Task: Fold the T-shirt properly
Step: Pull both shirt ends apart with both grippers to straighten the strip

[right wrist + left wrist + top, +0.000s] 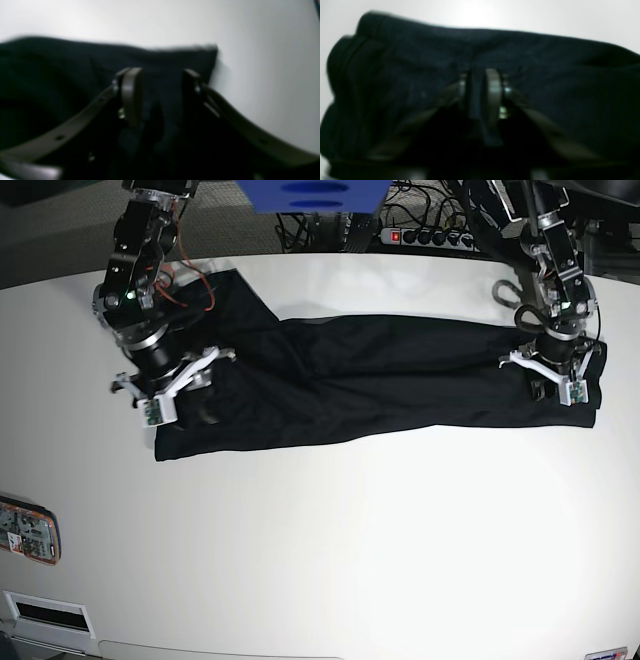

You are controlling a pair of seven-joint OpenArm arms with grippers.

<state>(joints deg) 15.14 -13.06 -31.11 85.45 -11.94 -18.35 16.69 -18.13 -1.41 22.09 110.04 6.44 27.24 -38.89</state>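
The T-shirt (370, 385) lies in a long band across the table (330, 540), nine to three o'clock. It looks limp and light; grip hems. Left hand (482, 97) nearly closed, holding nothing; right hand (162, 95) parted above fabric.

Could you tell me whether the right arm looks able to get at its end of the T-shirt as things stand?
Probably yes: the right gripper is already over the T-shirt, fabric below its parted jaws, nothing else in the way.

My right claw (160, 95) over the T-shirt (62, 80)

My jaws stand apart with black cloth below them; white table (262, 62) lies beyond the shirt's edge.
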